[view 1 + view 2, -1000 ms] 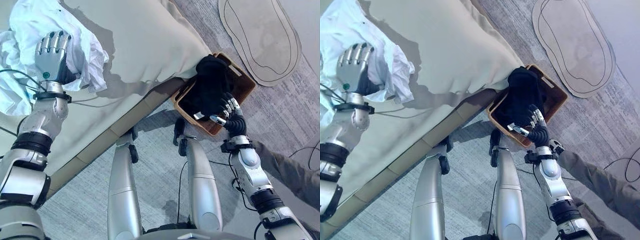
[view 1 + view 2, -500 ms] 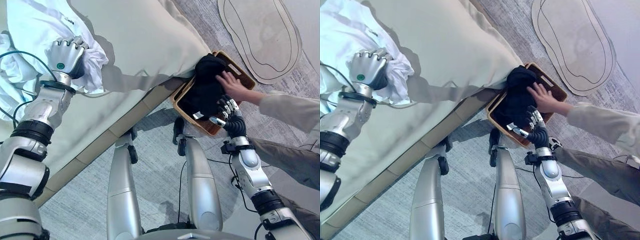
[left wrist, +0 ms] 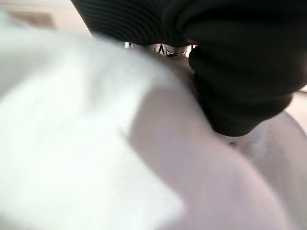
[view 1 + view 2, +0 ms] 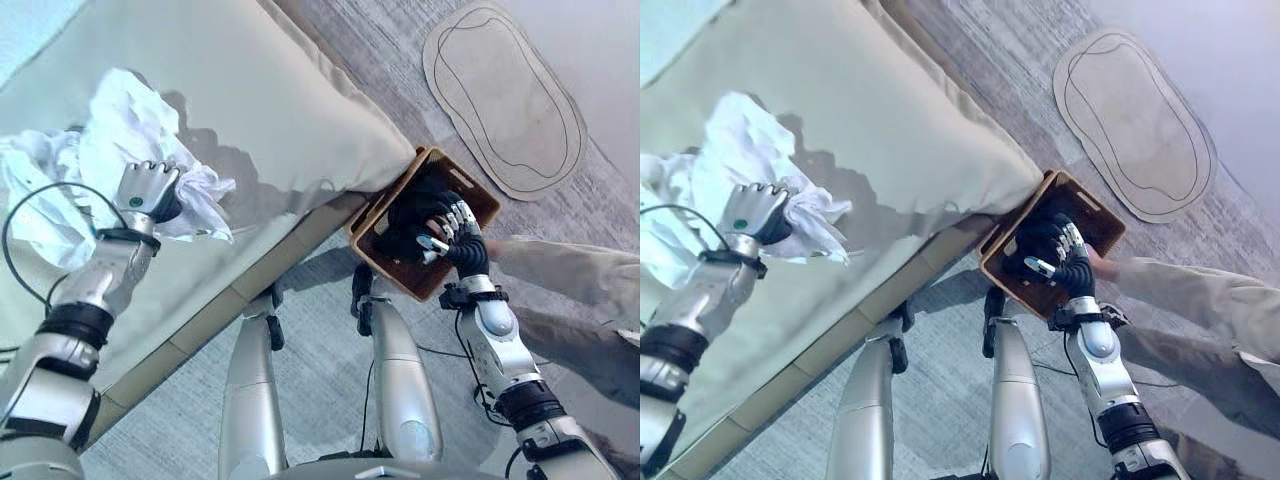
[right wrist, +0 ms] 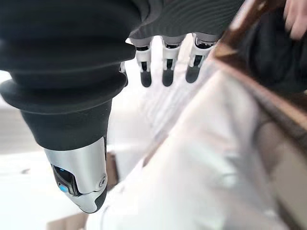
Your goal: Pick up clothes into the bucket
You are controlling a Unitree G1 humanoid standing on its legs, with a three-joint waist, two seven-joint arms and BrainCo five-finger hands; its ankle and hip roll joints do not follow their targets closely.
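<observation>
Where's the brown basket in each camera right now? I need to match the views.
Left eye view: brown basket right of centre, on the floor beside the bed's corner, right hand over it.
Right eye view: same spot, basket right of centre.
Left wrist view: not in it.
Right wrist view: its brown rim runs diagonally.
Shared landmark: the black garment inside it.

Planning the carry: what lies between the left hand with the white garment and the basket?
In the left eye view, bare beige bedding runs from the left hand, shut on the white garment, to the bed edge, where the basket sits.
</observation>
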